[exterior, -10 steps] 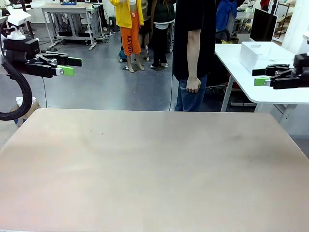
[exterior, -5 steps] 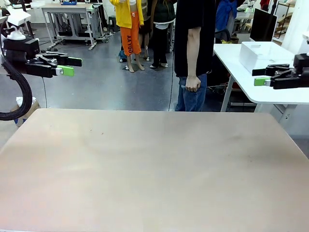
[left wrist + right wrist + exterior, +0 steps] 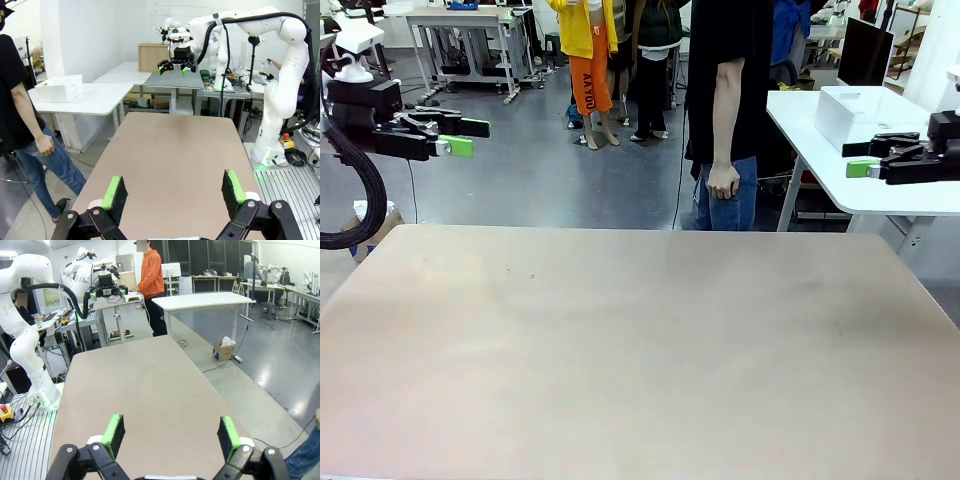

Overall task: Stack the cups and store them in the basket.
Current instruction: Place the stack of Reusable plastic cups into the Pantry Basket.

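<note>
Both grippers (image 3: pixel 470 136) (image 3: pixel 858 160) open above table (image 3: pixel 640 340) edges.

We are looking at a table (image 3: pixel 640 350) whose beige top is reading as smooth and matt, like laminate, with a few faint scuffs. The left gripper (image 3: pixel 465 137) and the right gripper (image 3: pixel 865 158) are showing as matt black hard plastic or metal; which, we cannot tell. The fingers (image 3: pixel 116 192) are carrying bright green pads over dark, rough-looking foam-like faces. The arm (image 3: pixel 280 90) shells are gleaming as glossy white plastic. The person's (image 3: pixel 725 100) jeans are looking like blue denim cloth under a black cloth shirt. The floor (image 3: pixel 540 170) is shining grey and smooth.
</note>
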{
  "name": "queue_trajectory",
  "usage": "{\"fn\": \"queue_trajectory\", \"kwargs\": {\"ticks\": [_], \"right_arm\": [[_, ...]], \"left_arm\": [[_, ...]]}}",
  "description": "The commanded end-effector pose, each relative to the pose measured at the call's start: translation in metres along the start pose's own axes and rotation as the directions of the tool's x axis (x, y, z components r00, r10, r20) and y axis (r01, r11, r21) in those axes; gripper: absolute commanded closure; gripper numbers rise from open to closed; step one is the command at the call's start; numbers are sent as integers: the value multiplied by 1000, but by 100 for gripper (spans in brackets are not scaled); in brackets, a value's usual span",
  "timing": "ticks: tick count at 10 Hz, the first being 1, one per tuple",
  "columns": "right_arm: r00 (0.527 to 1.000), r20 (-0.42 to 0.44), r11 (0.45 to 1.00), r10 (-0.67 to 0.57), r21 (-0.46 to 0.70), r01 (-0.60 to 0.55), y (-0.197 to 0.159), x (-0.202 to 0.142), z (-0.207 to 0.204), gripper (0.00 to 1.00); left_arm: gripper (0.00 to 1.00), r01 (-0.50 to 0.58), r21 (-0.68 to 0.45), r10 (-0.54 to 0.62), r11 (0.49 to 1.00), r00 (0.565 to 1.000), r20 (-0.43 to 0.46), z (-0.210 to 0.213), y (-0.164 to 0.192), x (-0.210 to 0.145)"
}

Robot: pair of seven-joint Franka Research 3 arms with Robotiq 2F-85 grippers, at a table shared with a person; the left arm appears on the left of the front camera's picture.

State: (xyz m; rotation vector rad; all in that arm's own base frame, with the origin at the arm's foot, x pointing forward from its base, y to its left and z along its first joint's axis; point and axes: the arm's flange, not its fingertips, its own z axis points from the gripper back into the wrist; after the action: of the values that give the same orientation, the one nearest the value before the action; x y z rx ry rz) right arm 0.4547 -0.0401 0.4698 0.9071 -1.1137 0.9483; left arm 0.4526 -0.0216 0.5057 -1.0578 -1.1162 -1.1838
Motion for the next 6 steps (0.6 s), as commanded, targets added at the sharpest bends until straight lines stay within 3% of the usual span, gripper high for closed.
{"fn": "queue_trajectory", "kwargs": {"ticks": [1,6], "right_arm": [[1000,0,1000,-19,-15,19,1,5,0,0],[1000,0,1000,-19,-15,19,1,5,0,0]], "left_arm": [[0,-8,3,8,1000,1000,-7,1,1,2],[0,-8,3,8,1000,1000,-7,1,1,2]]}}
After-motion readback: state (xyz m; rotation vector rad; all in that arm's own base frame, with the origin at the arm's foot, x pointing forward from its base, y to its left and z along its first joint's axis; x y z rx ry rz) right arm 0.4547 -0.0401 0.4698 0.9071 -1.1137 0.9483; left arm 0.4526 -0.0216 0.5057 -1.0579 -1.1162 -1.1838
